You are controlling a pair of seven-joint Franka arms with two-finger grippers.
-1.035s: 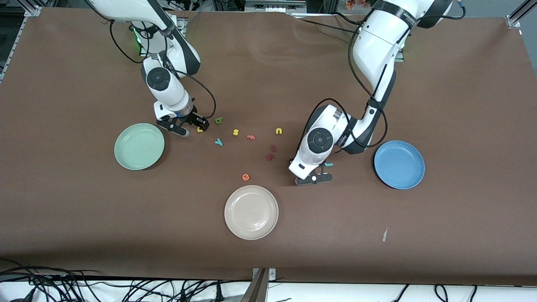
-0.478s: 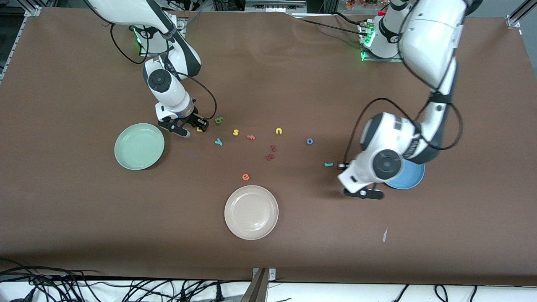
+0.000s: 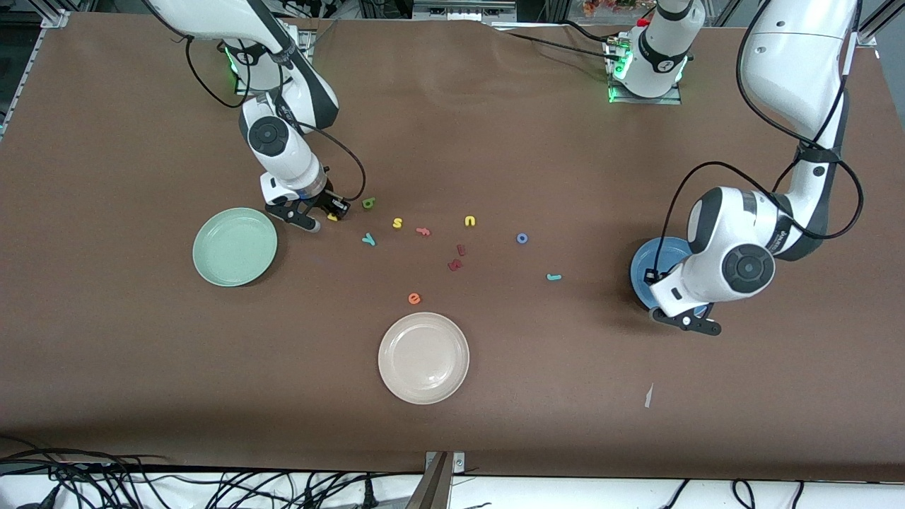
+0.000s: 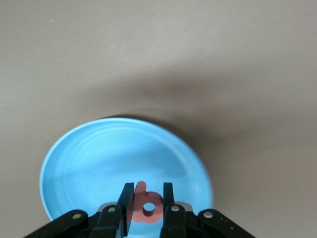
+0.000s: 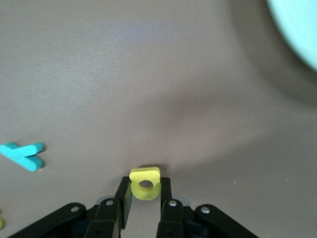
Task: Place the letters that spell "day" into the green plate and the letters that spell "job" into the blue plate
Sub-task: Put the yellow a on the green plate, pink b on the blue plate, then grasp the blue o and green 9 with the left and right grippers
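Two picks in hand at once. Right gripper, upper left of the front frame just beside the green plate, has its fingers clamped on the yellow "d"; in the right wrist view the letter sits pinched between the jaws, low over the brown table, with the teal "y" lying at that frame's left edge. Left gripper, at the right of the front frame, hangs over the lower edge of the blue plate; the left wrist view shows it clamped on the pink-red "b" with the plate's blue floor right underneath.

Still on the table, mid-frame: dark green "a" and the "y" near the right gripper, blue "o" and teal "j" right of centre. Distractors: yellow "s", yellow "u", an orange letter, two dark red letters, orange "e", beige plate at lower centre. Both coloured plates look empty as far as I can see.

My read: first letter of each word, nothing delivered yet. Next, the left gripper only needs to open so the "b" drops inside the rim. The right one needs to lift the "d", carry it the short way down-left over the green plate, then release.
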